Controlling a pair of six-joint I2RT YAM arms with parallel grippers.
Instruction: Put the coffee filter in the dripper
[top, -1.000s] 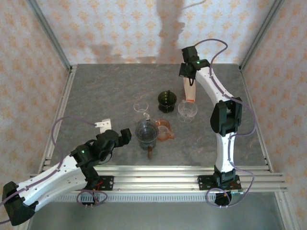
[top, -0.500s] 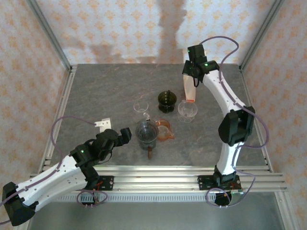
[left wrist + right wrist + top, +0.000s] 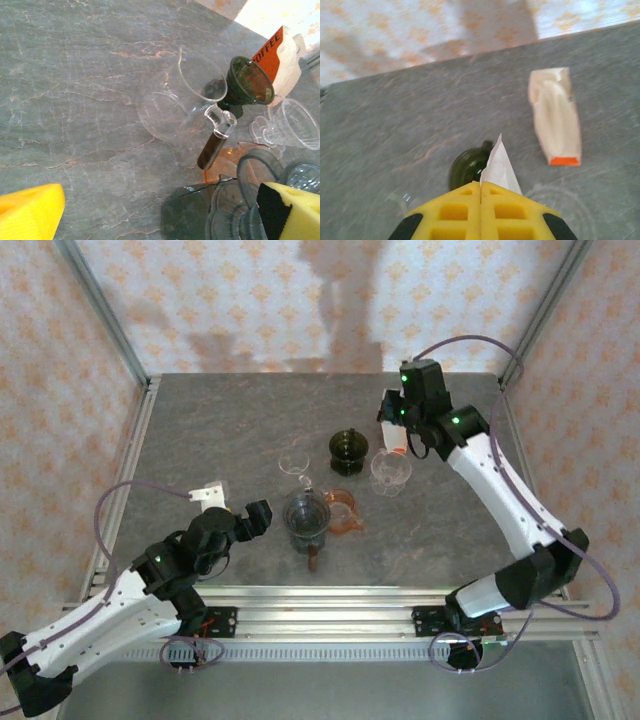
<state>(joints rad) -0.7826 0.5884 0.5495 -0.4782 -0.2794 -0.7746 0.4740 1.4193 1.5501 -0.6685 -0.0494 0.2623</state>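
Because the coffee filter (image 3: 498, 167) was thin white paper, it was judged to be very light, limp and easily creased or torn. It was also judged likely to flutter or slip if held loosely. A flat pinch along one folded edge was considered the proper hold, leaving the rest of the cone free to open.

The right gripper (image 3: 480, 192) was seen with its yellow pads pressed together on the filter. One pointed corner of the paper projected beyond the fingertips. The filter was thus carried clear of the table (image 3: 200, 430), above the far right part of the group of vessels.

In the right wrist view, its tip was seen just beside the green dripper (image 3: 466, 169). The coffee bag stood upright further off. In the top view, the clear dripper (image 3: 390, 471) stood just in front of the gripper and was judged the likelier target, although this could not be confirmed.

The left gripper (image 3: 255, 520) was held wide open, empty, beside the grey dripper (image 3: 306, 517).
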